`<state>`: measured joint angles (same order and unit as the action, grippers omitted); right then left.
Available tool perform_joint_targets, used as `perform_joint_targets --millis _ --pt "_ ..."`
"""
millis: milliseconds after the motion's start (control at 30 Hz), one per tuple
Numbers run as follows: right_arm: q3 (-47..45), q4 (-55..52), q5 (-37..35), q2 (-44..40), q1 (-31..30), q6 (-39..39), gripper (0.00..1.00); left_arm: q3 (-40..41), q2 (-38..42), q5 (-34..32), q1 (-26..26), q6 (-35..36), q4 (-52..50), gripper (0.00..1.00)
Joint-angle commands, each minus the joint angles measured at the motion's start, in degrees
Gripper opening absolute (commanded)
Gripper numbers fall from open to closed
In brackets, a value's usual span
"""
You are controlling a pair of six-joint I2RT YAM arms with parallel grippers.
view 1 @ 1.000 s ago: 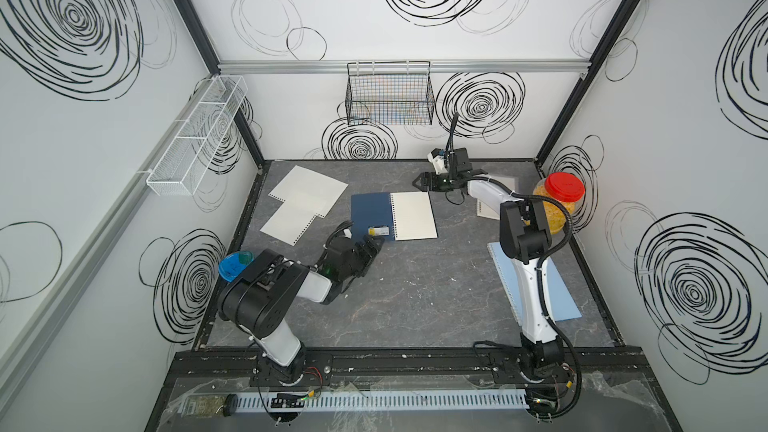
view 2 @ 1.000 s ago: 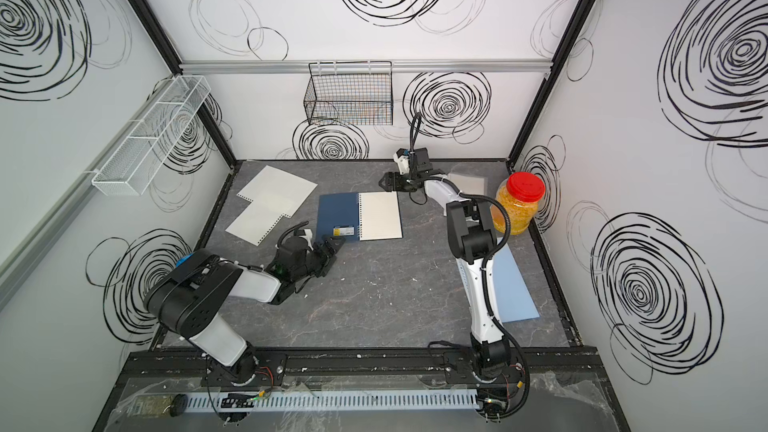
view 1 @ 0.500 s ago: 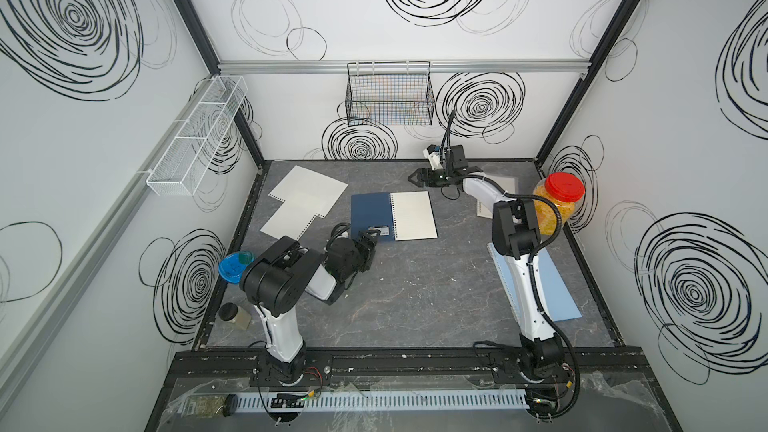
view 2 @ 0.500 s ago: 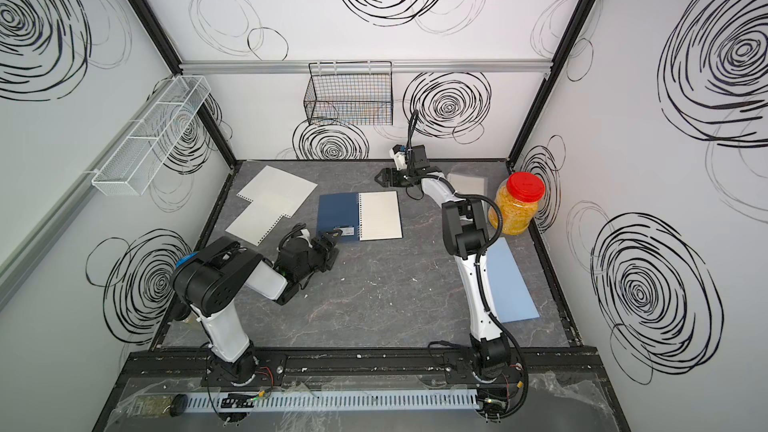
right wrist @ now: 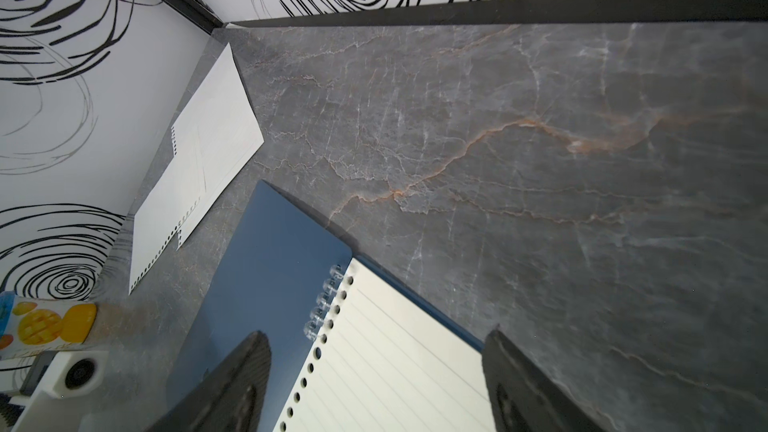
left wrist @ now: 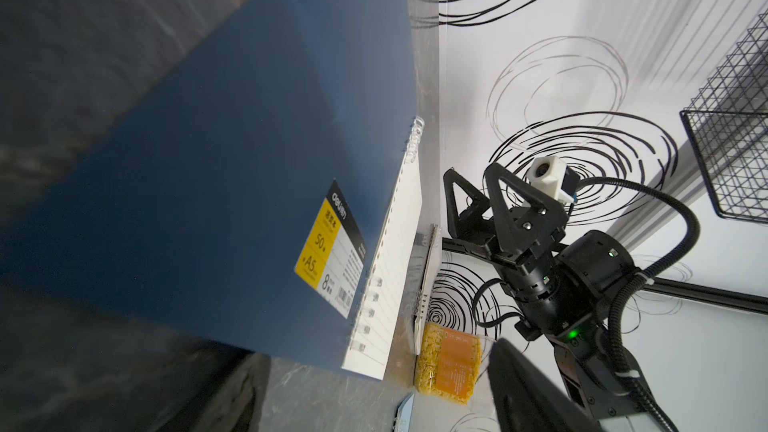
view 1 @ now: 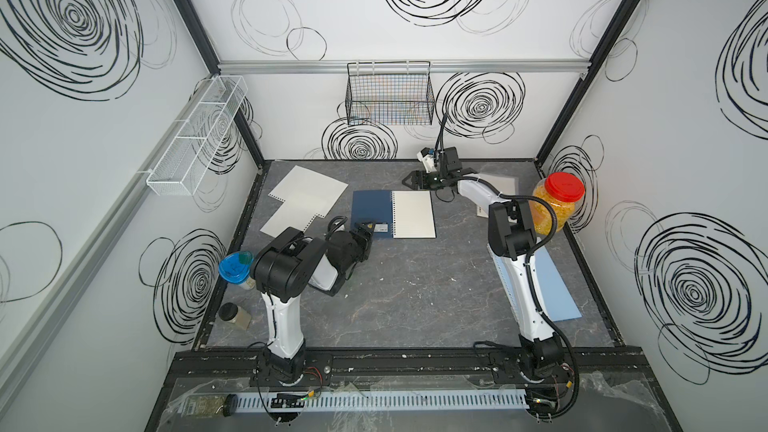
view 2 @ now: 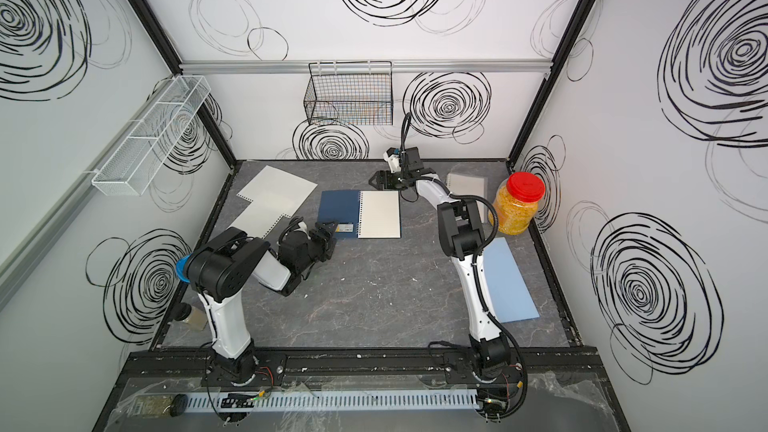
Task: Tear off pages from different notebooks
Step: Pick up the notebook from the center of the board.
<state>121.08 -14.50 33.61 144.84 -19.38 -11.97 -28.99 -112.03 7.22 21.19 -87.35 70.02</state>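
Both splayed, left gripper (view 1: 365, 228) low, right gripper (view 1: 409, 179) outstretched

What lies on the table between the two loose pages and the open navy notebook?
Nothing: only a narrow strip of bare grey table separates the loose pages from the navy notebook, in both top views.

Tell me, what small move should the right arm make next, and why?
Probably lower the right gripper onto the far edge of the exposed page and close. Its jaws stand open near that edge, and the left gripper, also open, sits at the navy notebook.
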Motion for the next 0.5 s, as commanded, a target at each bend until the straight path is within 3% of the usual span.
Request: perform_joint_targets --millis 0,200,467 --pt "0.4 -2.4 0.5 1.4 -0.6 -0.5 0.82 -2.0 -2.1 -0.5 -0.6 2.4 -0.7 0.85" --pt "-1.7 -2.6 1.0 0.8 -1.3 -0.5 0.81 -5.3 -2.1 -0.7 -0.9 6.4 -2.5 0.84" --pt "-6.9 -2.3 2.3 -1.6 -1.8 -0.3 0.80 -7.2 -3.9 0.4 -2.9 7.4 5.6 0.80"
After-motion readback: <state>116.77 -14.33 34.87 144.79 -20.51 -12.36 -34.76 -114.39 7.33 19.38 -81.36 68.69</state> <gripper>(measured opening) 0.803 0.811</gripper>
